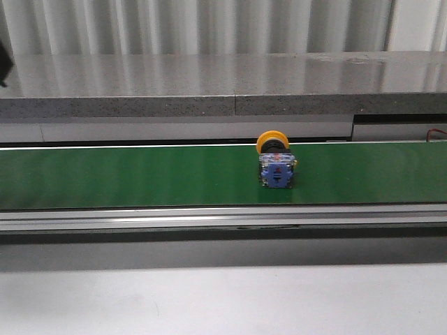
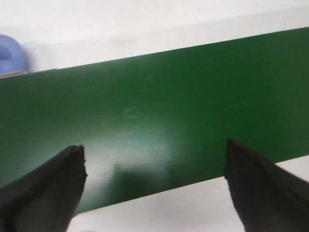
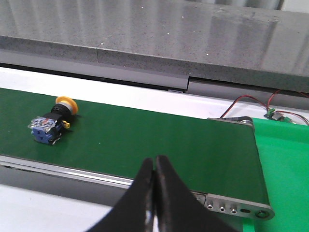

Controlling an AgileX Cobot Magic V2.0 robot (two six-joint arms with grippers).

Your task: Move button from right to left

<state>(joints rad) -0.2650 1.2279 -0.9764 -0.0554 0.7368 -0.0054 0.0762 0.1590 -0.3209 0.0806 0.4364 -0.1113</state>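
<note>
The green belt (image 1: pixel 140 174) runs across the room. The button (image 1: pixel 274 162) lies on it, yellow cap toward its far edge. Above the belt, the left gripper (image 2: pixel 154 166) is spread wide; near its end, the right gripper (image 3: pixel 154 169) is pinched together, empty.

Matt green belt (image 1: pixel 140 174), speckled grey stone ledge (image 1: pixel 209 84), translucent blue plastic button (image 1: pixel 276 169)

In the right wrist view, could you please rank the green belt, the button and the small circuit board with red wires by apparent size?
1. Green belt, by far the largest.
2. Button.
3. Circuit board, smaller-looking, though it lies farther away and is partly hidden, so this is unsure.
</note>
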